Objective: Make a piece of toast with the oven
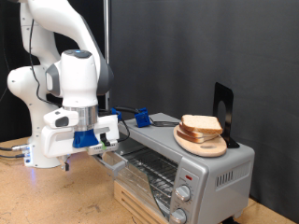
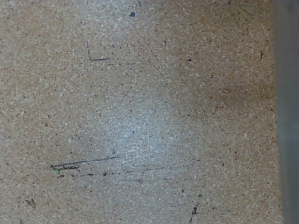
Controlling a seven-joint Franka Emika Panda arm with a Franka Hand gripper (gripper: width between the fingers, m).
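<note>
The silver-grey oven stands at the exterior view's lower right. Its front door looks folded down, and the wire rack shows inside. Two round knobs sit at its right. A pile of bread slices lies on a wooden plate on the oven's top. No single piece of toast shows apart from that pile. My gripper hangs low over the table at the exterior view's left, just beside the oven door, with nothing seen in it. The wrist view shows only bare speckled tabletop, no fingers.
A black upright stand is on the oven's top behind the plate. A blue clip with cables sits at the oven's back left corner. A grey strip runs along one edge of the wrist view. A black curtain is behind.
</note>
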